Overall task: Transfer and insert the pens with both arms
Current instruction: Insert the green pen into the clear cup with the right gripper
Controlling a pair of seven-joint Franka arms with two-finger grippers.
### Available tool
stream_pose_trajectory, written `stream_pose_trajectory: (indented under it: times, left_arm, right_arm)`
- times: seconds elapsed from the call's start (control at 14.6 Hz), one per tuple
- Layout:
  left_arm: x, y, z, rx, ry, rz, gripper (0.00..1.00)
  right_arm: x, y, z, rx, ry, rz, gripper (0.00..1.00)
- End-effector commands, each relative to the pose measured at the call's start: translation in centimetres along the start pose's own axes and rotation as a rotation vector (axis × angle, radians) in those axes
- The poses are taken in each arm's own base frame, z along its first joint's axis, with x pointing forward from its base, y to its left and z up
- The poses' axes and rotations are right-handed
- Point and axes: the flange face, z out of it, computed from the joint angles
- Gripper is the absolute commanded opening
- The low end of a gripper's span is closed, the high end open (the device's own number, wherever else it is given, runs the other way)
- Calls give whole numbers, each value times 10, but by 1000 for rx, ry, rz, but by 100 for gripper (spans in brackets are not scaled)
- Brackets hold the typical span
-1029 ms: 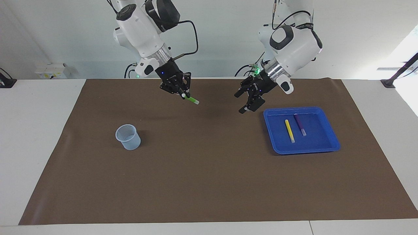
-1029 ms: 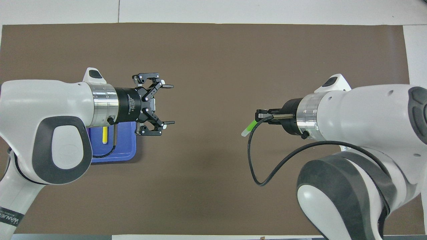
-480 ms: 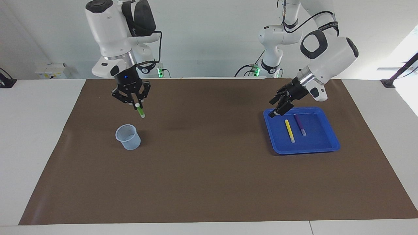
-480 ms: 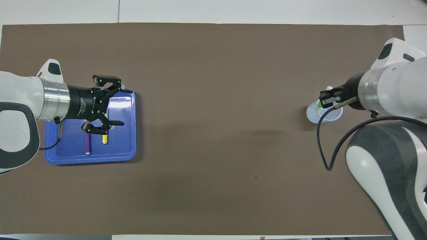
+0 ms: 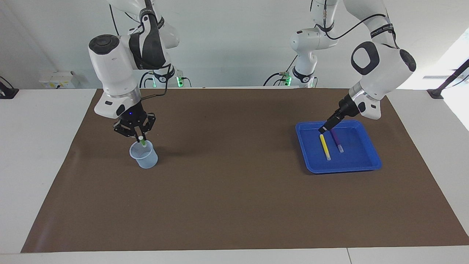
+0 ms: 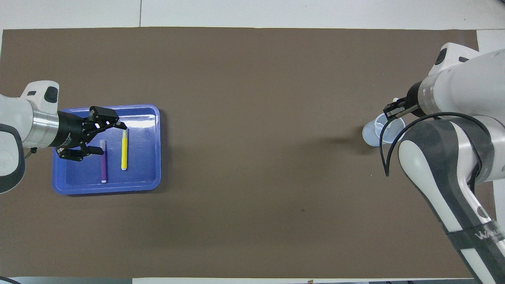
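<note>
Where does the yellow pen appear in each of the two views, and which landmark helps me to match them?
Facing view: the yellow pen lies in the blue tray, at the picture's right, beside the purple pen.
Overhead view: the yellow pen lies in the same tray, at the picture's left.
Shared landmark: the blue tray, at the left arm's end of the table.

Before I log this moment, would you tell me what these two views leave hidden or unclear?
- Green pen: the overhead view hides it under the right gripper; the facing view shows only its top, so its depth in the cup is unclear.
</note>
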Motion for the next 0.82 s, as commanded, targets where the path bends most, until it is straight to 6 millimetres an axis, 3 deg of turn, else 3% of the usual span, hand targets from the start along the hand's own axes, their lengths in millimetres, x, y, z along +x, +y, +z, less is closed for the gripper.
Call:
stream_pose_trajectory:
  times: [0.0, 0.27, 0.55, 0.75]
  left_arm:
    - [18, -19, 20, 123, 7, 246, 100]
    - [50, -49, 45, 213, 30, 525, 100]
    - [53, -68, 88, 284, 52, 689, 100]
    - [60, -78, 98, 286, 31, 740, 97]
  right_arm:
    - [-9, 6, 14, -13, -9, -30, 0]
    - [-22, 2, 36, -6, -26, -25, 0]
    - [-29, 0, 56, -11, -7, -28, 0]
    - [-31, -2, 60, -11, -5, -34, 15]
